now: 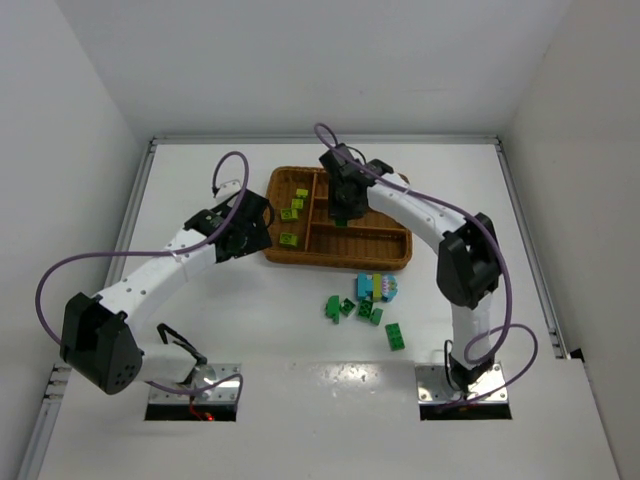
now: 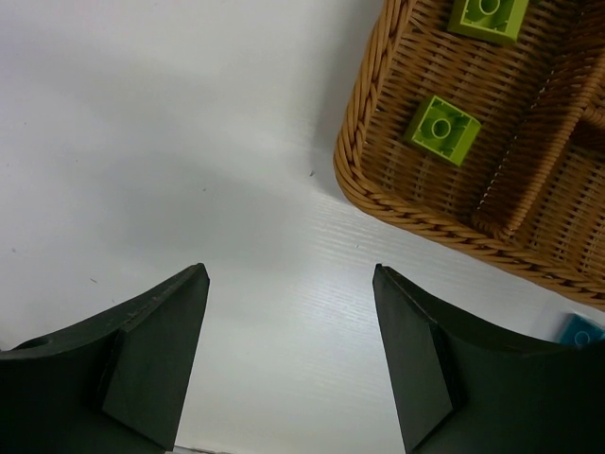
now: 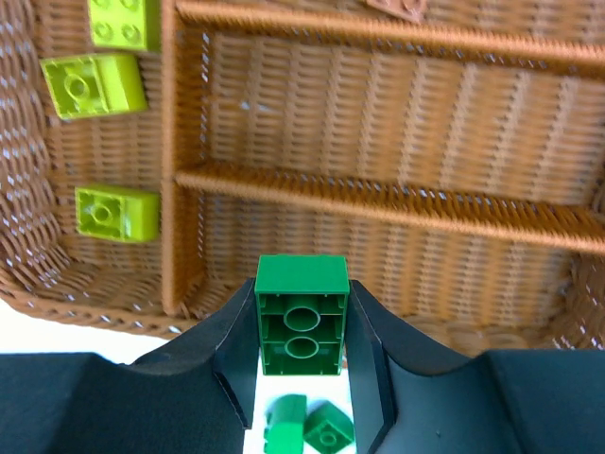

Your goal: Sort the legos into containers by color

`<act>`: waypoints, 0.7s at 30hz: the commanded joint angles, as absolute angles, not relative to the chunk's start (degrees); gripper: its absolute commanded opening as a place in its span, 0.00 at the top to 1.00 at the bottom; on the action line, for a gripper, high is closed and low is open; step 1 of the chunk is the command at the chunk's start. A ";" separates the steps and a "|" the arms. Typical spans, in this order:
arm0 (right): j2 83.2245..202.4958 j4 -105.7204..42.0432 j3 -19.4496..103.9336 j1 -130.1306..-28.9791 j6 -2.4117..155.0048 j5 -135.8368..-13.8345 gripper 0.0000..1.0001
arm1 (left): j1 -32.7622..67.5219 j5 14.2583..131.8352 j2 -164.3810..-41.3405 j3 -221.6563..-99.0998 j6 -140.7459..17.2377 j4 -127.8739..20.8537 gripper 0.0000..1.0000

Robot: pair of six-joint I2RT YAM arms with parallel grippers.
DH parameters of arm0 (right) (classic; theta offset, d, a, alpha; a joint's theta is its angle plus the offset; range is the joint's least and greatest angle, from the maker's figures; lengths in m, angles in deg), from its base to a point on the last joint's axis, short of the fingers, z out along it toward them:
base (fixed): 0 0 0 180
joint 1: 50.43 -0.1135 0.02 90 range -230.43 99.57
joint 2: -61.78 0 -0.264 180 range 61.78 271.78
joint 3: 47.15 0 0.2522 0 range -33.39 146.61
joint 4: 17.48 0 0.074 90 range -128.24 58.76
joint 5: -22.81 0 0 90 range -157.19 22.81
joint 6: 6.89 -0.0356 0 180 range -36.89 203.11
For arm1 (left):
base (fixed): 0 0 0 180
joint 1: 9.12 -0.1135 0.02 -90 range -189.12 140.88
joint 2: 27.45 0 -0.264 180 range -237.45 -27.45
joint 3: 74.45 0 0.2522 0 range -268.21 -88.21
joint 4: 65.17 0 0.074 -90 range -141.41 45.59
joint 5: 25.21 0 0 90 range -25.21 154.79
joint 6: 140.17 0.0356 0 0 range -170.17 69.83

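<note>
My right gripper (image 3: 302,326) is shut on a dark green lego (image 3: 302,312), held underside toward the camera above the near side of the wicker tray (image 3: 378,203). From above, the right gripper (image 1: 345,208) hangs over the tray's narrow sections. Four lime legos (image 3: 92,85) lie in the wide left section (image 1: 290,213). My left gripper (image 2: 288,274) stands open over bare table just left of the tray's corner (image 2: 378,189), with nothing between its fingers. An orange-brown lego (image 3: 402,8) lies in a far section. Loose legos lie in front of the tray: dark green ones (image 1: 370,312) and a cyan and yellow cluster (image 1: 377,287).
The tray (image 1: 335,262) sits at mid-table. The left gripper (image 1: 260,230) is beside its left rim. A cyan lego (image 2: 581,331) shows at the edge of the left wrist view. Two loose green legos (image 3: 307,426) lie below the right gripper's fingers. Walls close off three sides of the table.
</note>
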State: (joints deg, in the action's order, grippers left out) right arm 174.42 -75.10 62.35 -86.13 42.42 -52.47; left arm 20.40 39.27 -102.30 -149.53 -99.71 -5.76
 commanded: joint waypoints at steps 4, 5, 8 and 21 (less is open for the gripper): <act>179.89 -75.10 70.75 -85.32 44.78 -51.55 0.71 | 19.88 40.09 -101.11 -151.14 -98.87 -6.49 0.23; 180.77 -75.80 72.50 -84.80 44.79 -51.55 0.71 | 19.88 40.09 -101.11 -151.14 -98.87 -6.49 0.23; 182.72 -75.80 74.44 -84.79 44.79 -50.94 0.71 | 19.88 40.09 -101.11 -151.14 -98.34 -6.49 0.23; 187.54 -73.61 74.45 -80.84 44.79 -52.60 0.43 | 19.88 40.09 -101.63 -151.14 -97.81 -6.49 0.23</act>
